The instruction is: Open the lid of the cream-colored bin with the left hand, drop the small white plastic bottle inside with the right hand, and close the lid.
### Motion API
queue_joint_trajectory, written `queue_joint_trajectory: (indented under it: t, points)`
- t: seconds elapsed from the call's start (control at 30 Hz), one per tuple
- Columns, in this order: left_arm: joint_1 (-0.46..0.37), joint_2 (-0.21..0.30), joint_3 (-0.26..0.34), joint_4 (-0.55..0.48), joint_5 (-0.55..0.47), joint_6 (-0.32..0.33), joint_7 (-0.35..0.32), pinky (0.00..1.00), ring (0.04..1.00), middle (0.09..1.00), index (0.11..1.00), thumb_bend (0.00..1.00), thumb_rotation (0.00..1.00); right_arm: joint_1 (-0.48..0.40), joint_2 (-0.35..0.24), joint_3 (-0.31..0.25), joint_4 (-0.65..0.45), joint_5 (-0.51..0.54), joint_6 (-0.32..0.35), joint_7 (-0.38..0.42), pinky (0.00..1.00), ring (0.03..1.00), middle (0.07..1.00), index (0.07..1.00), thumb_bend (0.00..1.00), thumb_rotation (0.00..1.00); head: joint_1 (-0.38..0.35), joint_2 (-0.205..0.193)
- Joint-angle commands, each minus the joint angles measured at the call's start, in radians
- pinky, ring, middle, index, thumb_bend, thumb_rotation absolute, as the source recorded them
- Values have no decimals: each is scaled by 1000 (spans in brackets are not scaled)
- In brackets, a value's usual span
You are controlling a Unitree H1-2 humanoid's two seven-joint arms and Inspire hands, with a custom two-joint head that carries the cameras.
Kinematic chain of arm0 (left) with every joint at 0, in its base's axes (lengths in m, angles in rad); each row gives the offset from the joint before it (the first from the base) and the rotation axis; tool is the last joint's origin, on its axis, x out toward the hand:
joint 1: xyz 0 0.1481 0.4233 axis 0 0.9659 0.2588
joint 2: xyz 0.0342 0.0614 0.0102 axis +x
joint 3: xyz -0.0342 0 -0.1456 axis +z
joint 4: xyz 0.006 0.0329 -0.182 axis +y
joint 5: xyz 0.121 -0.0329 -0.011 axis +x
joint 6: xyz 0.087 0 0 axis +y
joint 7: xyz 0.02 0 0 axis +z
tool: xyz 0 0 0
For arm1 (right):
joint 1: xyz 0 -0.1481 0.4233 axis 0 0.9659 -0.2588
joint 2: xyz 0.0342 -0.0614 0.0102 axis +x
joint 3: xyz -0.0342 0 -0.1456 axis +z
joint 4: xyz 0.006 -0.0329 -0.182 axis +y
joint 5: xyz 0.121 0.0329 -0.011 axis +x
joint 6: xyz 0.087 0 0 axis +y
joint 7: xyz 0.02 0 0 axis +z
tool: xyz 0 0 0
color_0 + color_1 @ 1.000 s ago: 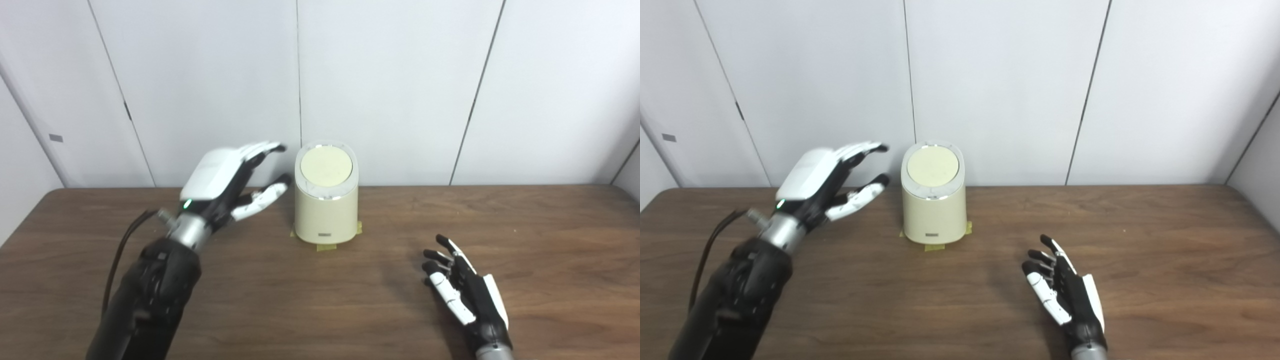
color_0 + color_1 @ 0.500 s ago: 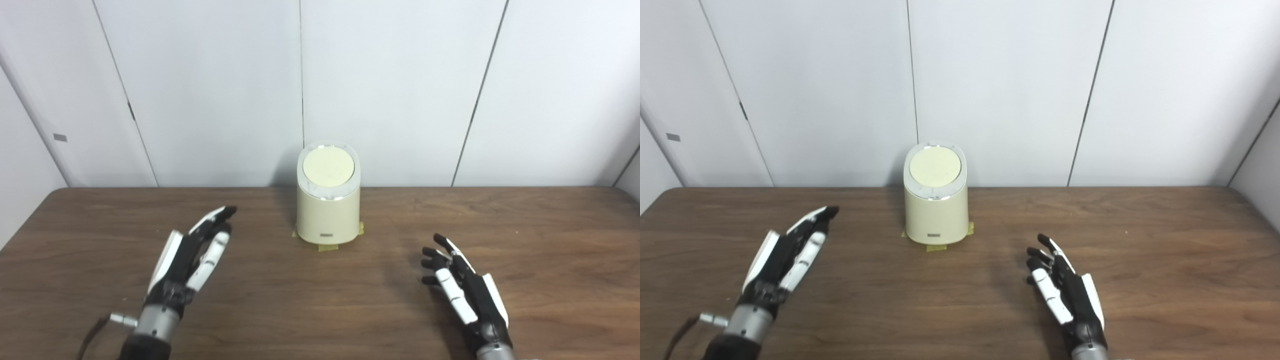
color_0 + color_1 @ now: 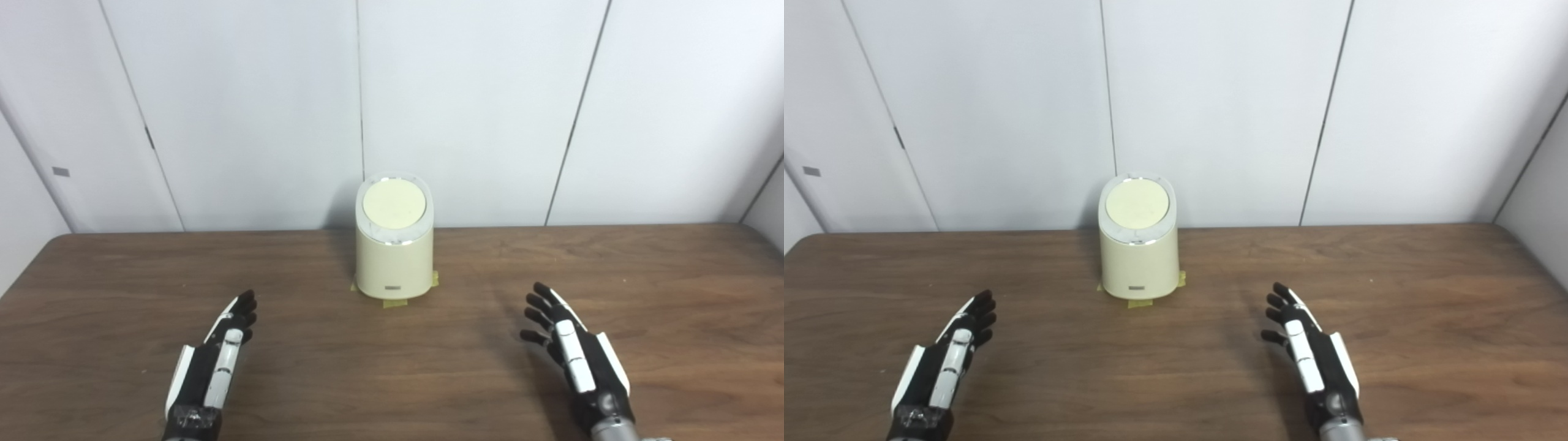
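The cream-colored bin (image 3: 394, 260) stands at the back middle of the brown table (image 3: 392, 367), fixed with yellowish tape at its base. Its round lid (image 3: 394, 206) is shut. My left hand (image 3: 211, 367) rests low at the front left, open and empty, fingers pointing toward the bin. My right hand (image 3: 572, 352) rests at the front right, open and empty, fingers spread. Both hands are well apart from the bin. No small white bottle shows in either view.
A white panelled wall (image 3: 465, 110) rises right behind the bin. The table's back edge runs just behind the bin. Bare wood lies between the hands and in front of the bin.
My left hand dropped from beside the bin's lid, down and back to the front left of the table. My right hand stayed nearly still. The camera shifted slightly.
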Motion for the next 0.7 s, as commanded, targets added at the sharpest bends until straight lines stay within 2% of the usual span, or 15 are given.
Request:
queue_joint_trajectory:
  t: [0.0,0.13,0.3,0.4,0.43,0.57,0.67]
  points:
    - [33,-14,5,-3,-26,-57,24,933,939,944,959,424,947,-18,-4,-8,-42,19,-13,8,766,879,897,904,455,961,0,2]
    - [48,-40,15,2,-66,-71,46,933,938,942,949,429,932,-7,-5,-14,-61,28,5,8,759,882,898,905,450,966,10,9]
    - [73,-55,13,5,-90,-98,81,918,921,934,935,423,928,4,-12,-13,-72,34,-8,17,766,889,903,911,413,992,22,28]
    - [87,-64,24,8,-116,-118,104,903,899,913,911,443,891,10,-16,-13,-80,32,-8,17,771,887,902,913,427,1000,23,35]
    - [92,-65,28,11,-119,-129,112,897,894,906,906,450,886,13,-17,-14,-85,32,-5,16,773,885,901,913,433,999,26,48]
    - [115,-66,32,24,-129,-176,133,875,874,891,902,457,902,19,-24,-18,-96,29,-1,11,776,877,894,909,450,996,32,72]
    - [125,-74,27,24,-128,-177,145,878,873,889,894,471,885,19,-29,-28,-99,38,10,11,778,881,900,909,487,988,39,86]
